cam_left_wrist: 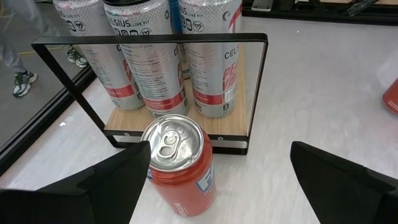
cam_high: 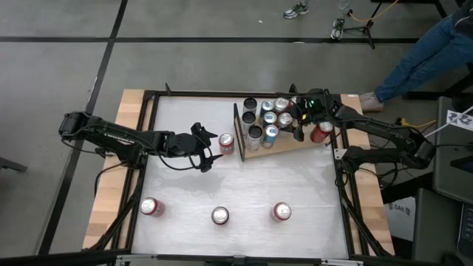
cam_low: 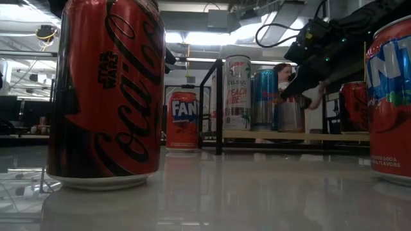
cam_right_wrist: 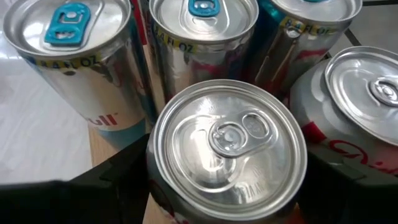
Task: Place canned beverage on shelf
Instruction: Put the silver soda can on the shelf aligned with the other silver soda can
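Wooden and light brown, the shelf [cam_high: 292, 151] is our landmark: it lies flat on the white counter [cam_high: 244, 185], with its thin black frame [cam_high: 237, 133] standing upright at the end nearer the left arm. On the board we see a tight cluster of cans [cam_high: 266, 118], most silver-topped, some with blue tabs. The right pincer [cam_high: 298, 122] sits over the shelf at the end away from the frame, and in its wrist view its two dark fingers [cam_right_wrist: 118, 171] flank a silver-topped can [cam_right_wrist: 227, 146] that stands among the others; the fingers are still part open about level with the can tops, so we take it as not yet closed on the can. A red can [cam_high: 323, 131] stands just beside that pincer, at the shelf's far end. The left pincer [cam_high: 207, 150] rests on the counter side of the frame, its fingers wide apart and holding nothing. An orange can [cam_high: 227, 142] stands upright on the counter between that pincer and the frame, just outside the shelf and not yet on the board. Three more cans [cam_high: 219, 215] stand in a row on the counter well apart from the shelf, toward the near edge. A person's leg [cam_high: 421, 59] shows on the floor beyond the counter.
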Available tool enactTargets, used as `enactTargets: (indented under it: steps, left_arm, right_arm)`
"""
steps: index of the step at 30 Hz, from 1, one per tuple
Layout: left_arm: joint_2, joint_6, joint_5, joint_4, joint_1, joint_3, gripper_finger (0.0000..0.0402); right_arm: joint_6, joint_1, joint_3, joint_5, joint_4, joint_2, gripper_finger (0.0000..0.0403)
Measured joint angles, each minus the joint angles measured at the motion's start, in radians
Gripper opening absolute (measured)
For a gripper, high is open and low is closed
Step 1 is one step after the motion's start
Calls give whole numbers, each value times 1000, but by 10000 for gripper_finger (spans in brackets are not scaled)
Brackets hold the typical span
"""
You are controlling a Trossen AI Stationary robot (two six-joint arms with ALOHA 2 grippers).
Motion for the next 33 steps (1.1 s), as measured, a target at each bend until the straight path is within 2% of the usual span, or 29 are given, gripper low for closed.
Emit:
enactTargets:
  steps: [22,33]
  left_arm:
    - [0,0,0,0,0,0,380]
    - [0,0,0,0,0,0,380]
  right_arm:
    - [1,0,0,0,-2,0,300]
    - [7,0,-1,-3,1,-1,362]
